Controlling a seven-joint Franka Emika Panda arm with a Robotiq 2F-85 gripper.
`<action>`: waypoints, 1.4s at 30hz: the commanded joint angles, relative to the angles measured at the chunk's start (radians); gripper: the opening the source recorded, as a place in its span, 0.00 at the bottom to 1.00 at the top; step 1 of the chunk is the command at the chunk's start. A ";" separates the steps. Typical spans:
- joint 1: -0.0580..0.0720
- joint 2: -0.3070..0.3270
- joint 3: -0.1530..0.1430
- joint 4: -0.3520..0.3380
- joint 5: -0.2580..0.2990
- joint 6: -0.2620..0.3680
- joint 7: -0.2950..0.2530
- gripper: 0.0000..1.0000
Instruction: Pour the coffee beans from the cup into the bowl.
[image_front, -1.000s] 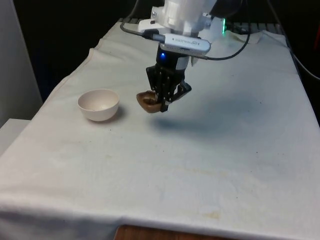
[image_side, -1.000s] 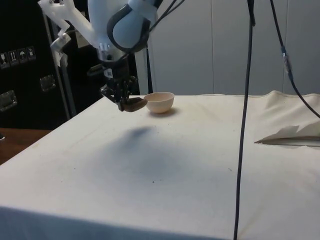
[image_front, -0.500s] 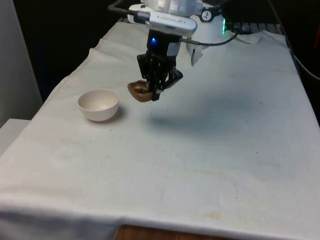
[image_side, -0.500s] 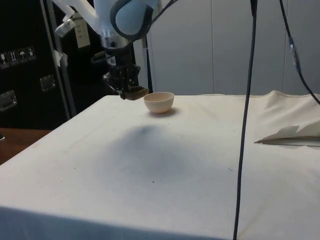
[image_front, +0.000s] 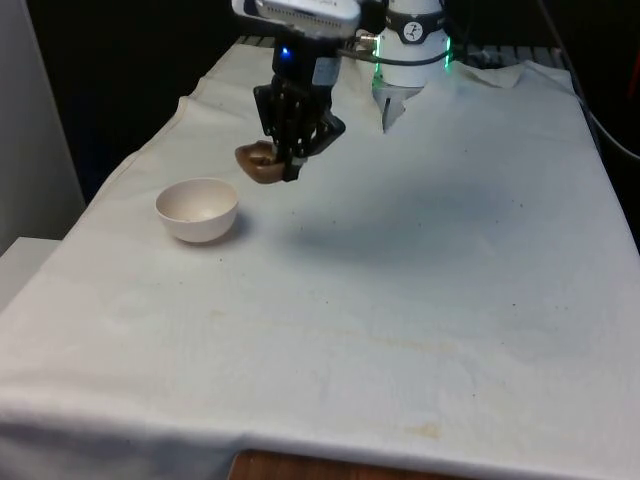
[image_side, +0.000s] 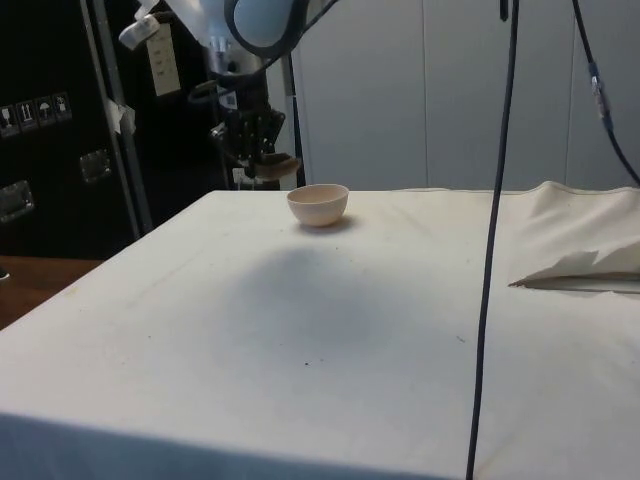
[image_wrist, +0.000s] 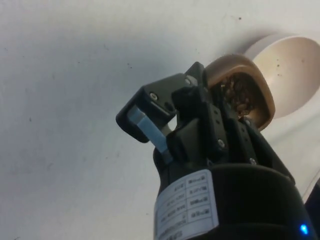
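Open cloth (image_front: 420, 260) all round; only bowl (image_front: 197, 209) obstructs

A bowl (image_front: 197, 209) sits on the table (image_front: 420, 300) toward the front view's left. A cup (image_front: 258, 162) hangs in the gripper (image_front: 291, 160) above the table, just beside the bowl.

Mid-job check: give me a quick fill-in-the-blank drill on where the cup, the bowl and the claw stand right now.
1. The claw is shut on the brown ____.
2. The white bowl sits on the cloth and looks ____ inside.
3. The cup is held ____ the table, not resting on it.
4. In the wrist view, the cup holds coffee ____.

Missing words: cup; empty; above; beans
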 joint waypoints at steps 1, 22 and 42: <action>-0.001 -0.003 -0.002 -0.002 0.003 0.001 -0.004 0.01; -0.035 -0.042 -0.037 -0.025 0.177 0.026 -0.171 0.01; -0.047 -0.043 -0.088 -0.025 0.419 0.021 -0.380 0.01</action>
